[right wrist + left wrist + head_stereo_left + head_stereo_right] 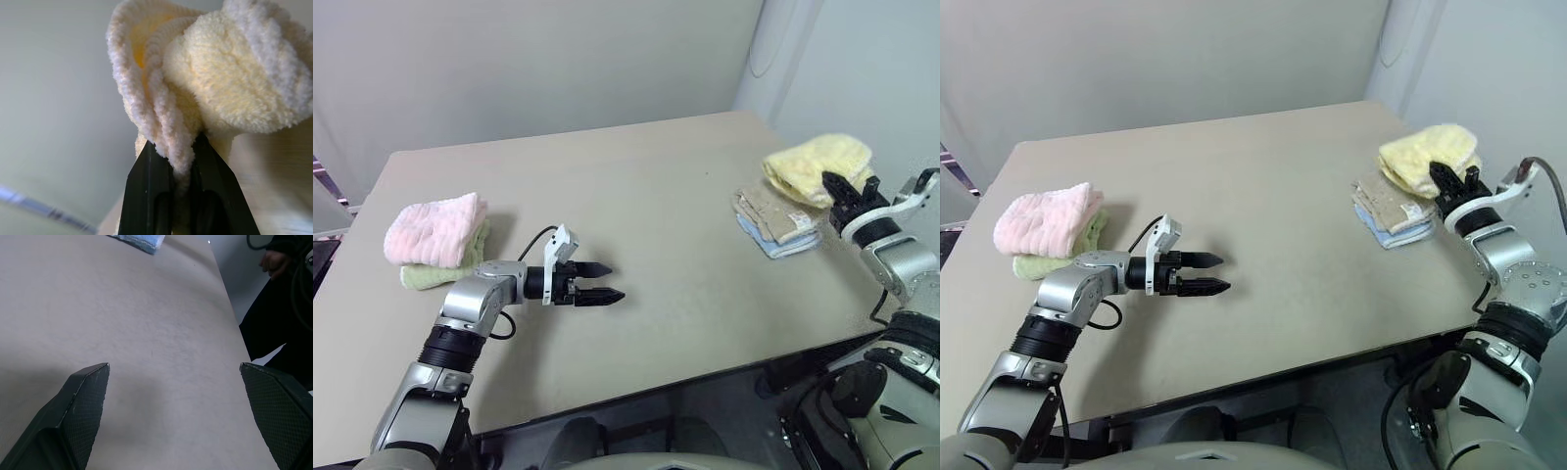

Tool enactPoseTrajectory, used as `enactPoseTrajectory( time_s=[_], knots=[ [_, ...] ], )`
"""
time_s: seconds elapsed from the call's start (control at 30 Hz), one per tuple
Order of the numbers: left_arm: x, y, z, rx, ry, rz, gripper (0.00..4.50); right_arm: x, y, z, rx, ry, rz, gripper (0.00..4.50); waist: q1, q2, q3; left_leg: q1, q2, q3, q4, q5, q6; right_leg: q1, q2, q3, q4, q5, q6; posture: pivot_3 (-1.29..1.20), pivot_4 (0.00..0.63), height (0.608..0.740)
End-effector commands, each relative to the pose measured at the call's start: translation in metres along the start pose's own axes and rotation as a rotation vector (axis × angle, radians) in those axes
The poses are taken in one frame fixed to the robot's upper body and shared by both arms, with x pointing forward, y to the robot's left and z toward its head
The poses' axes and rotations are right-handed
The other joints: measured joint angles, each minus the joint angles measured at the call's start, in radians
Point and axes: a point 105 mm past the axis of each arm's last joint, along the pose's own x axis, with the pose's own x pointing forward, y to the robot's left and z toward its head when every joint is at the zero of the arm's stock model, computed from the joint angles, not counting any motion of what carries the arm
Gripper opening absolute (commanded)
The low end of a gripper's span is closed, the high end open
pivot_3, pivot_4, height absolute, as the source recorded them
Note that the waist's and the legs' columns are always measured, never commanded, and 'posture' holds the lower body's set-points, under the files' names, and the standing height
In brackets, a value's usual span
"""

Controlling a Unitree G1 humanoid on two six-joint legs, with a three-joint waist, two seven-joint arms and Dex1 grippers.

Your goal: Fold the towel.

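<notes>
right gripper (pixel 182 161) is pinching a bunched fold of the yellow towel (pixel 818 166) at the table's (pixel 656 215) far right, left gripper (pixel 603 281) spread wide over bare tabletop, so honestly that thin pinch could slip or drag the beige stack (pixel 781 217) along.

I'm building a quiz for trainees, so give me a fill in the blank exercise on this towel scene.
1. The right gripper is shut on the pale ____ towel.
2. The left gripper hovers over the table with fingers ____.
3. The pink towel lies on a ____ one.
Missing: yellow; open; green
</notes>
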Motion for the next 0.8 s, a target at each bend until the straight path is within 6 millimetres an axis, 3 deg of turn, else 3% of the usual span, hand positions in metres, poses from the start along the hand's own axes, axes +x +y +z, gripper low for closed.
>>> enactPoseTrajectory(
  time_s=[0.03,0.2,0.43,0.53,0.8],
  knots=[
    [0.000,-0.001,0.008,0.047,-0.017,-0.002,4.50,0.008,-0.002,0.013,-0.046,-0.063,-0.005,0.00,-0.001,0.000,0.000,0.000,0.001,0.000,0.000,0.000,0.000,0.000,0.001,0.001,0.000,0.000,0.000,0.00,0.000,0.740],
    [0.000,-0.002,0.006,0.035,-0.021,0.008,4.50,0.018,-0.004,0.014,-0.022,-0.078,0.001,0.00,-0.002,0.001,0.000,0.002,0.001,0.003,0.000,0.000,0.000,0.000,0.002,0.004,0.001,0.000,0.000,0.00,0.000,0.740],
    [-0.003,-0.002,0.004,0.024,-0.029,0.024,4.50,0.027,0.031,0.015,-0.036,-0.082,0.127,0.00,0.001,0.000,0.000,0.005,0.001,0.012,0.000,0.000,0.000,-0.001,0.002,0.014,0.000,0.002,0.004,0.00,0.000,0.740],
    [-0.003,-0.002,0.002,0.021,-0.029,0.030,4.50,0.032,0.038,0.006,-0.022,-0.061,0.148,0.00,0.000,0.000,0.000,0.006,0.001,0.014,0.000,0.000,0.001,-0.001,0.002,0.017,0.000,0.003,0.006,0.00,0.000,0.740],
    [-0.007,0.002,-0.006,0.017,-0.001,0.055,4.50,0.037,-0.005,-0.032,0.082,-0.012,-0.030,0.00,-0.002,0.000,0.001,0.009,0.002,0.017,-0.001,-0.001,0.001,0.000,0.002,0.019,0.001,0.003,0.005,0.00,0.000,0.740]
  ],
)
